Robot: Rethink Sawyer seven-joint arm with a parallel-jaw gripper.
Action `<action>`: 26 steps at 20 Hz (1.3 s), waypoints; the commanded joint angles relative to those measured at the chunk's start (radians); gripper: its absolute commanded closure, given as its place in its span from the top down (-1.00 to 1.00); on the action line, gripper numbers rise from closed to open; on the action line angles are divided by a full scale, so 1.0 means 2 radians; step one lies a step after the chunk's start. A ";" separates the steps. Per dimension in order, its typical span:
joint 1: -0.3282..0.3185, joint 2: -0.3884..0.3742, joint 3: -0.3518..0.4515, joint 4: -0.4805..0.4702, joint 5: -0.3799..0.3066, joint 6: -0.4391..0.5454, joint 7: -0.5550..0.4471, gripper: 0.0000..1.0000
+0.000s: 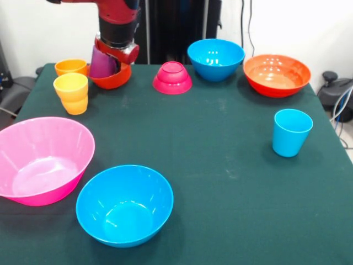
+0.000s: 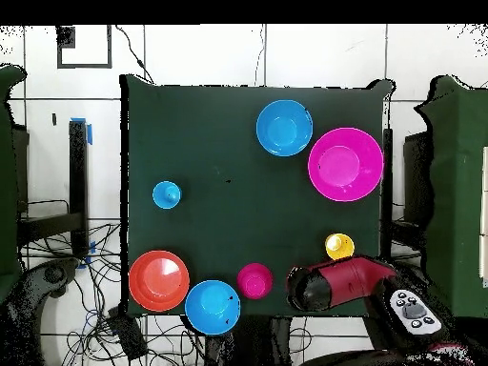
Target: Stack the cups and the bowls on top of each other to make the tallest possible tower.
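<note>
My gripper (image 1: 114, 54) hangs at the table's far left, right over the small orange-red bowl (image 1: 112, 80). The purple cup (image 1: 102, 62) leans tilted inside that bowl, up against the gripper. In the overhead view the arm (image 2: 335, 284) hides both. The orange cup (image 1: 71, 67) and the yellow-orange cup (image 1: 71, 91) (image 2: 339, 246) stand just left of the bowl. The magenta bowl (image 1: 172, 78) (image 2: 254, 279) lies upside down. The light blue cup (image 1: 291, 132) (image 2: 167, 194) stands alone at the right.
A blue bowl (image 1: 216, 58) (image 2: 212, 305) and the wide orange bowl (image 1: 277, 74) (image 2: 158, 279) sit at the far edge. The large pink bowl (image 1: 41, 160) (image 2: 345, 164) and a second blue bowl (image 1: 124, 205) (image 2: 284, 127) sit at the near left.
</note>
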 commanded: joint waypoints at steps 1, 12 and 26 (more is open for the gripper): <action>-0.004 0.150 0.103 0.071 -0.009 -0.062 -0.098 -1.00; -0.021 0.147 0.116 0.097 0.007 -0.053 -0.088 -1.00; 0.055 0.061 0.052 0.145 -0.002 -0.134 0.028 -1.00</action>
